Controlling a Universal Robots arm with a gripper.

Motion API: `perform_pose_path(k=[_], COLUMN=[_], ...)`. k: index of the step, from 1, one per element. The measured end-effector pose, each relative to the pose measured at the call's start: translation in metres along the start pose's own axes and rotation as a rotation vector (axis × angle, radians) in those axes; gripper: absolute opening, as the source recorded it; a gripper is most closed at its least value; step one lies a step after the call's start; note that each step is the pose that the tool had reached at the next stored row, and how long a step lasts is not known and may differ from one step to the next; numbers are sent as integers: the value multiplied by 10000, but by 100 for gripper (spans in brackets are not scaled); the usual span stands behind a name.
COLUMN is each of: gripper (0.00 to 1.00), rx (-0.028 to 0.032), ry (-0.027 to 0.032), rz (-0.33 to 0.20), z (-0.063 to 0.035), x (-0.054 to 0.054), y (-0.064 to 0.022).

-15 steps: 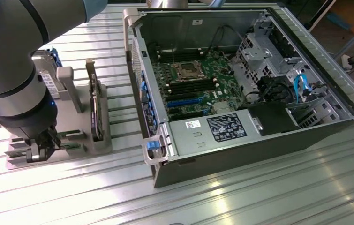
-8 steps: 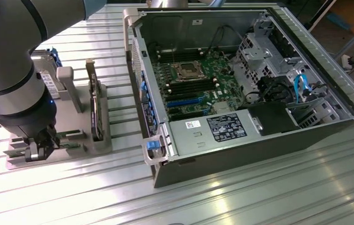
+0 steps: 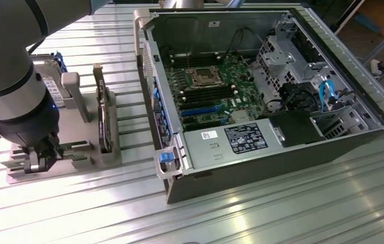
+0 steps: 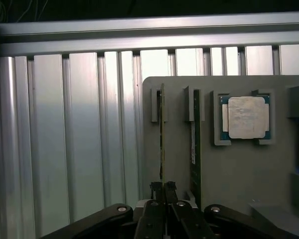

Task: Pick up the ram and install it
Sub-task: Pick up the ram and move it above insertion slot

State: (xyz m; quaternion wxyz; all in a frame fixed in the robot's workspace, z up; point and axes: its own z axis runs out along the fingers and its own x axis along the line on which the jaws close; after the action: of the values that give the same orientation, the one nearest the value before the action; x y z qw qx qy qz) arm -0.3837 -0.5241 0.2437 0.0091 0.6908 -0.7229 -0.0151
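The ram [image 4: 162, 134] is a thin green stick seen edge-on, held upright just above a slot of the grey holder [image 4: 239, 169]. My gripper [image 4: 162, 186] has its two fingers pressed together around the stick's middle. In the exterior view the gripper [image 3: 40, 161] reaches down onto the holder [image 3: 76, 162] at that view's left. A second green stick [image 4: 194, 139] stands in the neighbouring slot, apart from my fingers.
A processor chip [image 4: 246, 117] lies in a holder pocket. A dark expansion card [image 3: 102, 114] and a hard drive with blue clips [image 3: 49, 84] stand on the holder. The open computer case [image 3: 260, 152] with its motherboard [image 3: 209, 91] sits at the exterior view's right on a ribbed metal table [image 3: 280, 213].
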Motion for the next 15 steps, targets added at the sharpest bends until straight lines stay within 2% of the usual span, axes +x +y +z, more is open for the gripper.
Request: perform_pose_path(k=[15], gripper=[12], rx=[1], ry=[0], rz=[0], z=[-185], x=[-2], y=[6])
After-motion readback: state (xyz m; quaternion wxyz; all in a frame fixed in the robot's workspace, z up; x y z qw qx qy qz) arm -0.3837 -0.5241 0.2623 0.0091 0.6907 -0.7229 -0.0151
